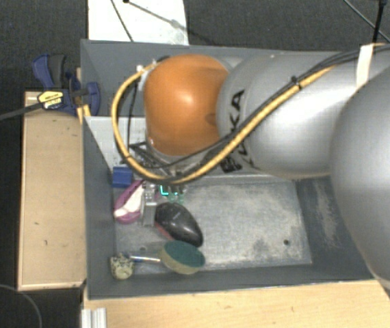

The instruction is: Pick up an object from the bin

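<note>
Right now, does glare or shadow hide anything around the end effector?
Camera view: soft sheen on the orange wrist cover, no washout; end effector shaded beneath the arm, hard to read; dark oval object and green disc lie clear on the evenly lit bin floor.

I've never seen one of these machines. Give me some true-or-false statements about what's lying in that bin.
1. A dark mouse lies in the left part of the bin. True.
2. The green round pad lies against the right wall. False: it lies near the front wall, just in front of the mouse.
3. A blue block sits near the left wall. True.
4. The arm's wrist wears a blue cover. False: the cover is orange.
</note>
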Action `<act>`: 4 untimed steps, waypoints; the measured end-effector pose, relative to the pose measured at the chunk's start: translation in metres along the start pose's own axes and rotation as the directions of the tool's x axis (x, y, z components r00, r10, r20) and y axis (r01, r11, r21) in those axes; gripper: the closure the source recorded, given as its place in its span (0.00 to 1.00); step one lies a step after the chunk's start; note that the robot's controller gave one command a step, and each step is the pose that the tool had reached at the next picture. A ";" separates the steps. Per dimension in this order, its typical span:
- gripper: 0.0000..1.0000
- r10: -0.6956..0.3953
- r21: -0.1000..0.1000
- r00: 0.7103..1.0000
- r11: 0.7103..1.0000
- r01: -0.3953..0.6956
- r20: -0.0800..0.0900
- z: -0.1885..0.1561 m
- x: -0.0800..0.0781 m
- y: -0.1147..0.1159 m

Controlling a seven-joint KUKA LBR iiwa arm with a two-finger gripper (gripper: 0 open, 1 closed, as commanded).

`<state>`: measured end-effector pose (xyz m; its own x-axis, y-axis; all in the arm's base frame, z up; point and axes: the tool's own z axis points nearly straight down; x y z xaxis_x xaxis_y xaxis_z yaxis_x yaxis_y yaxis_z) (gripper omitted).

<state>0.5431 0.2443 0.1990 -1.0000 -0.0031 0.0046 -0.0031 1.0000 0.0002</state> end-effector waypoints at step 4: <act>1.00 -0.223 -0.001 0.975 0.975 0.223 0.017 0.124 0.000 -0.163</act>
<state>0.5428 0.0811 0.0751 -0.9741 -0.2258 -0.0122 -0.2258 0.9742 0.0022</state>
